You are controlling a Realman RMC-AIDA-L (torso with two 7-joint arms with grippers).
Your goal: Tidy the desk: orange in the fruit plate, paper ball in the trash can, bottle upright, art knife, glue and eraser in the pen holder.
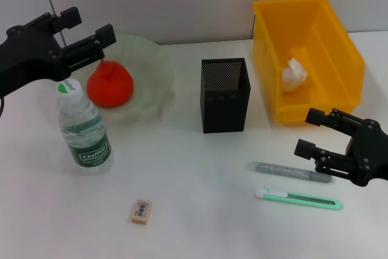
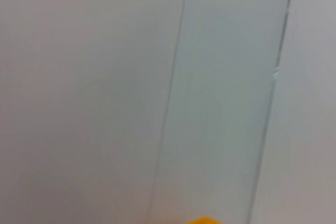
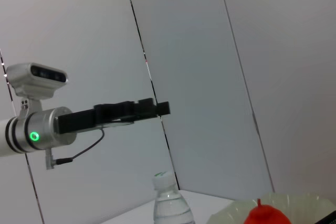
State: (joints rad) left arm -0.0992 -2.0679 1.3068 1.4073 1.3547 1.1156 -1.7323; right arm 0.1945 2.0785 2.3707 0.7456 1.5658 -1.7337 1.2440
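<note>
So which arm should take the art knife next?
The right. Its open pincer hangs just beside the glue and knife, both lying flat on the desk in front of the holder. The left pincer, also open, is up by the bottle and plate, far across.

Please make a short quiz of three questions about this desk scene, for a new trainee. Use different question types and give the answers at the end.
1. True or false: the water bottle lies on its side.
2. Multiple choice: where is the paper ball? A) inside the yellow bin B) in the mesh pen holder C) beside the eraser
3. Fill in: the orange rests in the ____.

Key:
1. False; it stands upright, below the open left hand.
2. A.
3. Fruit plate.

The glue stick and art knife lie on the desk near the open right hand.
</note>
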